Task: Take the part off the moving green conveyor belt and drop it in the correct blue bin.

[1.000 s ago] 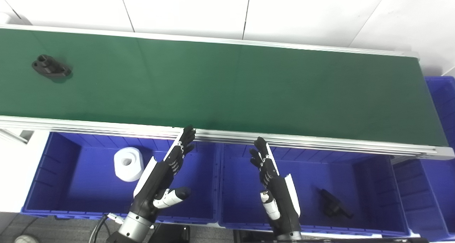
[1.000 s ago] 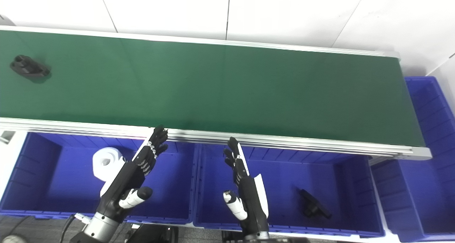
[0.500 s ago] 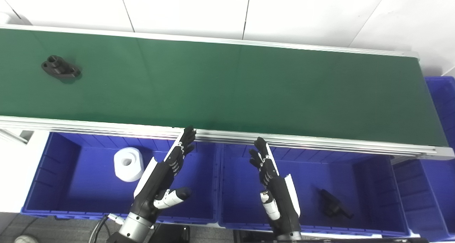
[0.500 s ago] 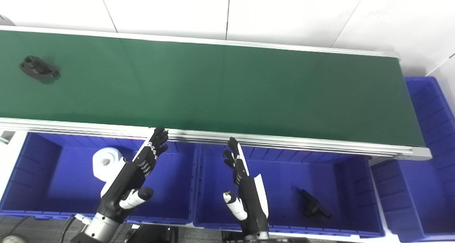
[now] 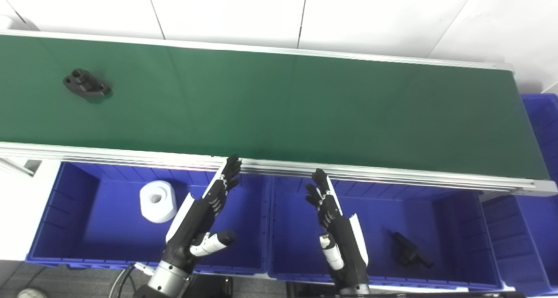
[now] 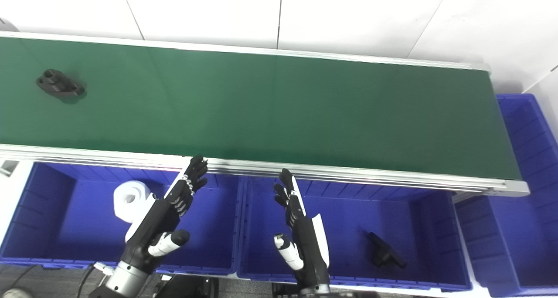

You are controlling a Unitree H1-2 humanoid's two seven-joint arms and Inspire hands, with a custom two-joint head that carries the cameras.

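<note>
A black flanged part [image 5: 87,83] with holes lies on the green conveyor belt [image 5: 279,106] toward its far left. My left hand [image 5: 201,217] hovers open over the left blue bin [image 5: 65,228], fingers stretched toward the belt's near rail. Over the middle blue bin [image 5: 457,254], my right hand [image 5: 335,228] is also open and holds nothing. Both hands are far to the right of the part and below the belt.
A white cylindrical part [image 5: 157,201] rests in the left bin. A black part [image 5: 407,250] lies in the middle bin. Another blue bin [image 5: 538,193] stands at the belt's right end. The aluminium rail [image 5: 392,174] runs just beyond my fingertips.
The black part has ridden to the right along the belt. My left hand has shifted very slightly; the right hand has stayed put.
</note>
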